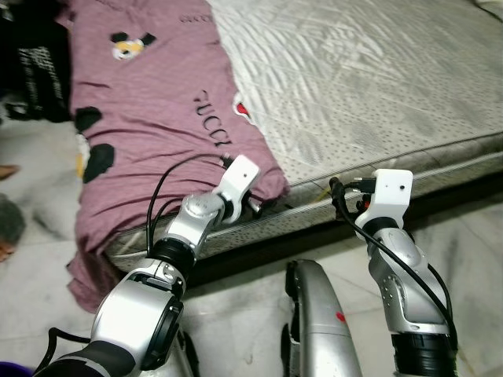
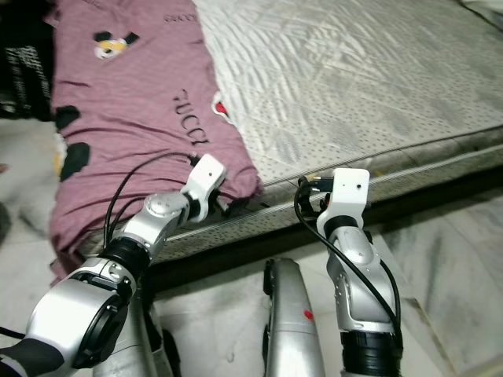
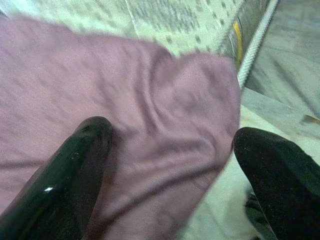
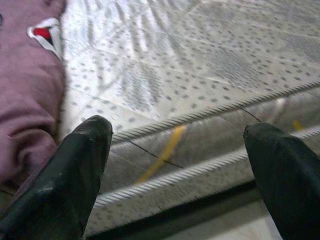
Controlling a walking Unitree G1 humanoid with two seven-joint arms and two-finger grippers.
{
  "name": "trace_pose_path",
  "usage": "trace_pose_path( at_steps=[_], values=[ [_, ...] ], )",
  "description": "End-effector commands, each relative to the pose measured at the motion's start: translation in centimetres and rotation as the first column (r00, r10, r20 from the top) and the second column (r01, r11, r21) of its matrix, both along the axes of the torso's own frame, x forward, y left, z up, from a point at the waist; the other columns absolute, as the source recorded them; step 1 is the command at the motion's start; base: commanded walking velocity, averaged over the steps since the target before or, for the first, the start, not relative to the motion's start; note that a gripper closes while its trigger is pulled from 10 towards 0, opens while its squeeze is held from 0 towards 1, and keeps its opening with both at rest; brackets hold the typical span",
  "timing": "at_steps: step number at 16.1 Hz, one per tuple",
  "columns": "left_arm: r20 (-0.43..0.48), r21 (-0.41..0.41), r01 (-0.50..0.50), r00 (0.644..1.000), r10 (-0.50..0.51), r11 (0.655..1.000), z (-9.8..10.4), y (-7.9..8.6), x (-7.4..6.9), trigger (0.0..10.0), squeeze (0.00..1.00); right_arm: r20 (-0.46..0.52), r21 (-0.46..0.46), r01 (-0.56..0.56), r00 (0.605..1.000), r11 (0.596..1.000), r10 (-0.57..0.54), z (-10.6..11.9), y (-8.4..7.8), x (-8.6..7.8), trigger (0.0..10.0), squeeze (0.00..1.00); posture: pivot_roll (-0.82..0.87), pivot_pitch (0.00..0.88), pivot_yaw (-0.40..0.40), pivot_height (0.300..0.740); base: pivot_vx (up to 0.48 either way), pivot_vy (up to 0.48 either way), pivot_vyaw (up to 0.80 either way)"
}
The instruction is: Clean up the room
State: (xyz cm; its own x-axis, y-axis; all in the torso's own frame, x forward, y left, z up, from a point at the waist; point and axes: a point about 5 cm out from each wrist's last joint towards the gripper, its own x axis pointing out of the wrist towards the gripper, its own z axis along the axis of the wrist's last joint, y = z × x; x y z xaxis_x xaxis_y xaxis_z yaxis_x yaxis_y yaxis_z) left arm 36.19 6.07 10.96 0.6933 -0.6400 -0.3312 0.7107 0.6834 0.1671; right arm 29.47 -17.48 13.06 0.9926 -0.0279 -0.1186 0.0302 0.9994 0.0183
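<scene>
With its fingers [image 3: 75,170] spread wide over the purple sheet's [image 1: 149,102] corner at the mattress [image 1: 354,86] edge, the left gripper [image 3: 170,175] should probably pinch deep into a fold, while the right gripper [image 4: 175,175] hovers open nearby.

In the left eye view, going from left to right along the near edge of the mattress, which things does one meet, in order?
Purple blanket hanging over the edge → left pincer at the blanket's corner → bare grey mattress → right pincer, open, at the mattress edge.
</scene>
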Motion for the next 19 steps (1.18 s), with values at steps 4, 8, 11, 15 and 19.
trace_pose_path(
  at_steps=[4, 8, 11, 15, 19],
  values=[
    [0.298, 0.076, -0.037, 0.954, 0.012, 0.996, 3.5, 1.0, 0.6, 10.0, 0.0, 0.031, 0.028, 0.007, 0.999, 1.0, -0.008, 0.0, 1.2, 1.1, 10.0, 0.0, -0.13, 0.042, 0.009, 0.517, 0.0, 0.0, 0.0],
    [0.474, -0.154, -0.285, 0.819, 0.324, 0.946, 6.0, 4.7, -0.8, 10.0, 0.0, 0.064, 0.076, -0.006, 0.998, 0.997, 0.001, 0.0, 2.5, 1.9, 10.0, 0.0, -0.09, 0.023, 0.012, 0.517, 0.0, 0.0, 0.0],
    [0.417, -0.376, -0.502, 0.659, 0.626, 0.779, 5.1, 10.3, -4.5, 10.0, 0.0, 0.081, 0.11, -0.048, 0.996, 0.993, 0.039, -0.4, 3.6, 2.1, 10.0, 0.0, -0.05, 0.0, 0.018, 0.517, 0.0, 0.0, 0.0],
    [0.339, -0.423, -0.672, 0.504, 0.794, 0.607, 3.0, 15.2, -8.7, 10.0, 0.0, 0.099, 0.118, -0.049, 0.994, 0.992, 0.037, -0.7, 3.8, 2.6, 10.0, 0.0, -0.02, 0.0, 0.009, 0.517, 0.0, 0.0, 0.0],
    [0.323, -0.412, -0.689, 0.502, 0.802, 0.597, 2.4, 15.1, -9.0, 10.0, 0.0, 0.114, 0.157, -0.05, 0.993, 0.986, 0.032, -0.7, 4.1, 2.6, 10.0, 0.0, -0.03, 0.0, 0.016, 0.517, 0.0, 0.0, 0.0]
  ],
)
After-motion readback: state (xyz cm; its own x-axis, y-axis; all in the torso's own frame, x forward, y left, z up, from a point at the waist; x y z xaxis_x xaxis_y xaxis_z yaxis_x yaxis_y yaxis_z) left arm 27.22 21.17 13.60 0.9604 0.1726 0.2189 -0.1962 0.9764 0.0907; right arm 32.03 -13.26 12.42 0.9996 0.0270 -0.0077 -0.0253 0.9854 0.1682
